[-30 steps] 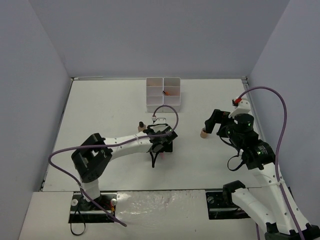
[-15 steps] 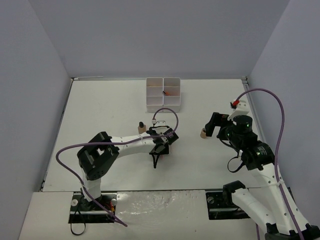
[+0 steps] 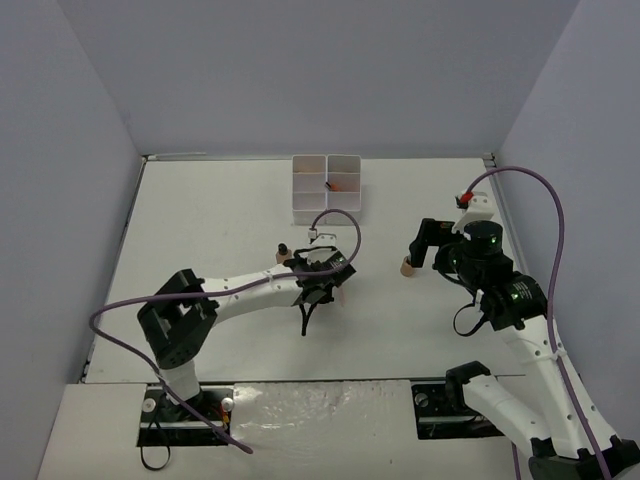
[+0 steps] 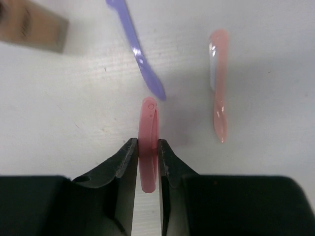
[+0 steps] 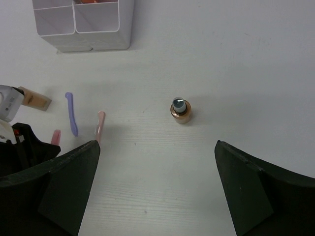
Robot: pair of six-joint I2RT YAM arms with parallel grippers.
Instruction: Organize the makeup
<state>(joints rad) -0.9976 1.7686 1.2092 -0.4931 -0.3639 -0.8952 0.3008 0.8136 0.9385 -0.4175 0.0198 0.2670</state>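
In the left wrist view my left gripper is shut on a pink stick held just above the white table, both jaws pressed against its sides. A purple stick lies just beyond it, a pale peach stick to the right, and a tan bottle at the top left. From above, the left gripper sits mid-table. My right gripper stands wide open and holds nothing, with a small gold tube upright ahead of it.
The white compartment box stands at the back centre with a small orange-red item in one cell. The tan bottle lies left of the left gripper. The gold tube stands next to the right gripper.
The left jaws have closed from wide open onto the pink stick. The right arm has shifted slightly, its gripper still open.
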